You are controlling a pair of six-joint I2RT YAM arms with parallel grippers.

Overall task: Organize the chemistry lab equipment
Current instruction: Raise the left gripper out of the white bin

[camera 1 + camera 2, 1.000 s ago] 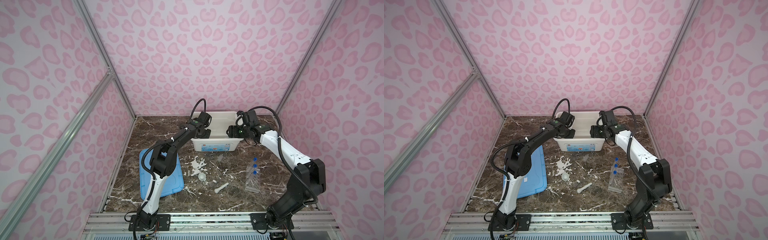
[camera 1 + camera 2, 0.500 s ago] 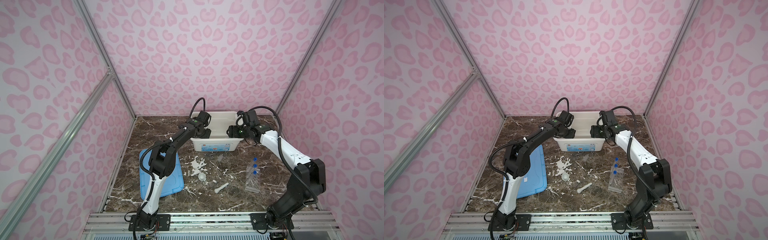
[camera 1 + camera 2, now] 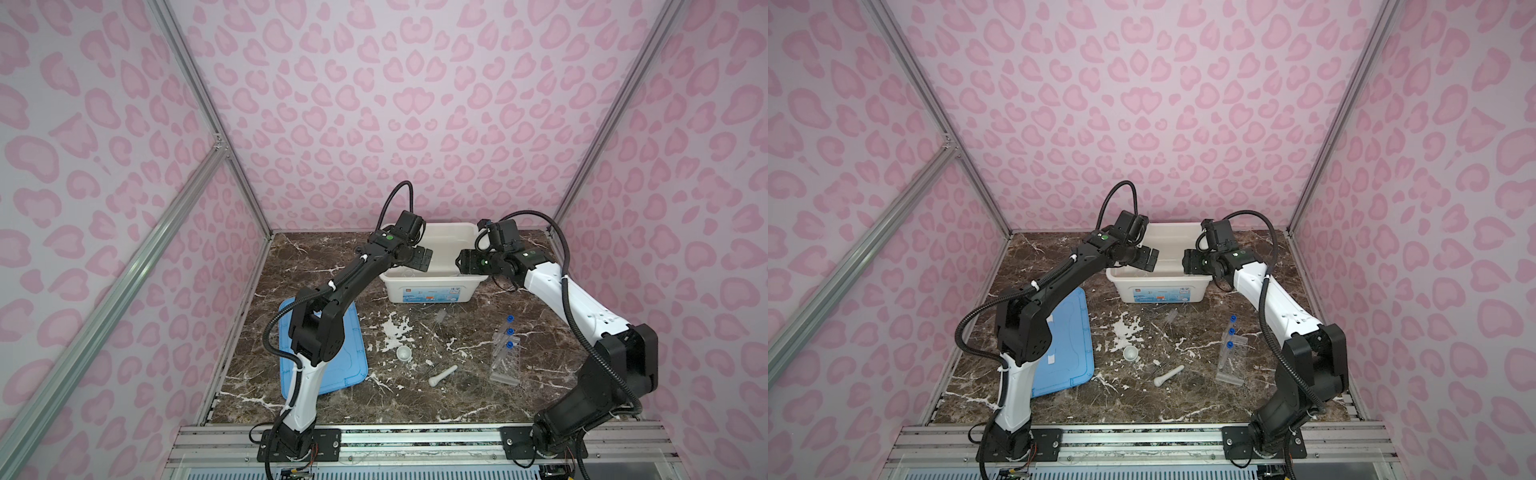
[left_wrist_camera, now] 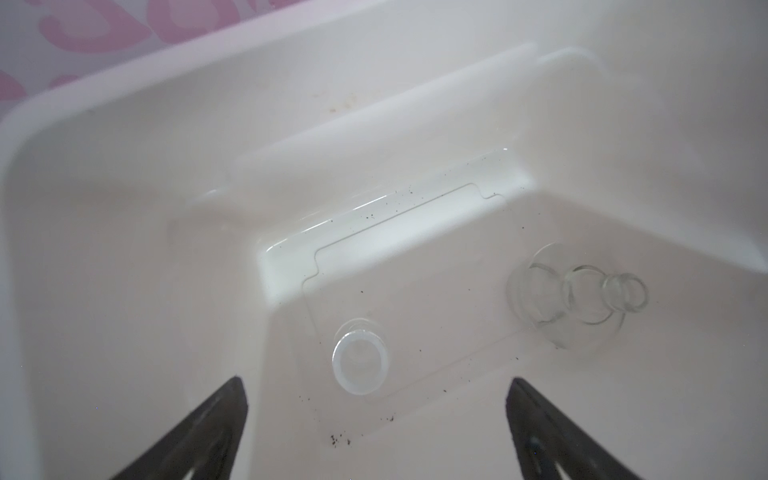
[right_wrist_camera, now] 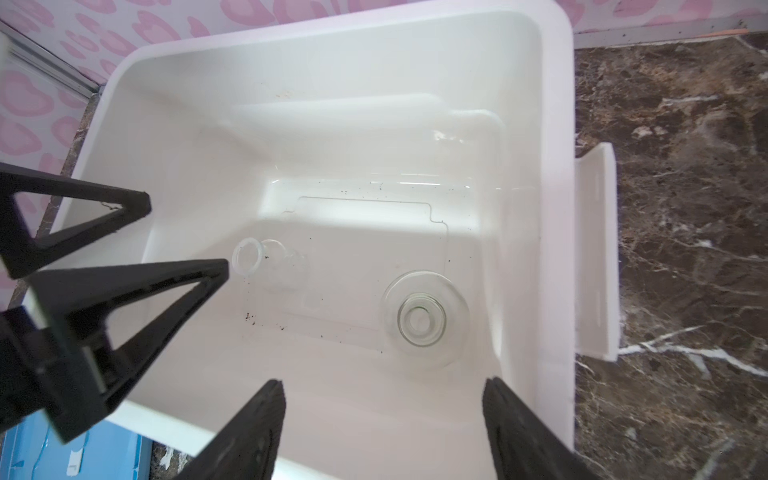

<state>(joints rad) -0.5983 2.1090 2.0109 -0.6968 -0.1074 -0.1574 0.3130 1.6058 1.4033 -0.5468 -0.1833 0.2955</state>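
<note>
Starting at the left, we find the blue lid (image 3: 355,361) lying flat on the surface (image 3: 478,399), partly hidden by the left arm. Beyond it, the left end effector (image 4: 376,382) hangs over the left side of the white bin (image 3: 432,291), its fingers spread wide with nothing between them. Under it, on the bin floor, sits the small beaker (image 4: 359,359); we cannot tell whether it stands upright or leans. A conical flask (image 5: 424,318) stands mouth up on the same floor, apart from the small beaker and toward the bin's right side.

In front of the bin, out on the surface, we see the mortar (image 3: 403,353). The pestle (image 3: 443,375) lies near it, to its right, and the two do not touch.

The right end effector (image 5: 383,381) hangs over the bin's right edge, fingers well apart and gripping nothing. Farthest right, the rack (image 3: 505,368) rests on the surface with three blue-capped tubes (image 3: 509,332) in it.
</note>
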